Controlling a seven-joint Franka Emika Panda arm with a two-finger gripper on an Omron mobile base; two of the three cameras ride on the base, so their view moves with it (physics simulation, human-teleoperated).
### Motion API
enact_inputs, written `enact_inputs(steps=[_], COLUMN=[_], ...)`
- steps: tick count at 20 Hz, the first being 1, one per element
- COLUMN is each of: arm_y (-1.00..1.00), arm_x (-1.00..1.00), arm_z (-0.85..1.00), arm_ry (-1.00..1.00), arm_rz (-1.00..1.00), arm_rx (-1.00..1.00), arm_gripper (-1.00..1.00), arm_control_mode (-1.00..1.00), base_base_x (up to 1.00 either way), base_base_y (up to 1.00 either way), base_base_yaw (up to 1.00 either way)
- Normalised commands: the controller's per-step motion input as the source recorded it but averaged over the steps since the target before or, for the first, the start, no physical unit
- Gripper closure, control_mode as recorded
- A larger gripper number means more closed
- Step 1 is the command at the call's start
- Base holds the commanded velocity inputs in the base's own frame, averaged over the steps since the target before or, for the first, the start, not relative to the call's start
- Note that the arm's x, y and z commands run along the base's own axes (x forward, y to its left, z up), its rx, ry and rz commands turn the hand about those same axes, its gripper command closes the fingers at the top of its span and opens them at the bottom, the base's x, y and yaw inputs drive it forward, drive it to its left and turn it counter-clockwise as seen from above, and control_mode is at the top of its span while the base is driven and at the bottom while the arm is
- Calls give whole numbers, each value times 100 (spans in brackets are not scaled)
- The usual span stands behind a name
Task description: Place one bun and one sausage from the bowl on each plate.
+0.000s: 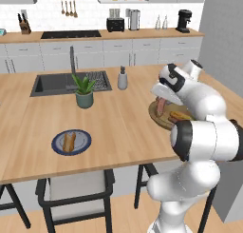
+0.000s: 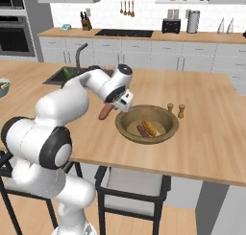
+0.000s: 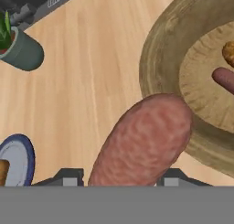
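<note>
Nearest to you on the table is the blue-rimmed plate, toward the near left, and one bun lies on it; in the hand view only a part of this plate, with an end of the bun on it, shows at the lower left. A little farther and to the right you see the gripper in the air above the wood, just beside the left rim of the bowl. The jaws are closed around a sausage, which they hold by its upper part, so that it hangs down and tilts, and it is clear of the table. The bowl itself rests near the right end of the table, and inside it you can see one more sausage and a second bun lying side by side. Just behind the bowl, to the right, two small wooden shakers stand upright. Farther on the left stands a potted plant, then the sink and a soap dispenser at its right side.
</note>
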Motion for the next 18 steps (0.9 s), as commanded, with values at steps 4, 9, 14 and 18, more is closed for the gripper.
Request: enact_inputs(steps=[4,9,14,18], arm_y=[100,100,100,100], arm_x=[-45,-7,2,0], arm_z=[0,0,0,-7], arm_ry=[-1,2,17,15], arm_rz=[15,11,6,8], arm_rx=[-12,-6,0,0], arm_gripper=[100,100,100,100], arm_control_mode=[-100,-100,-100,-100], base_base_x=[0,0,0,0], base_base_y=[0,0,0,0], base_base_yaw=[0,0,0,0])
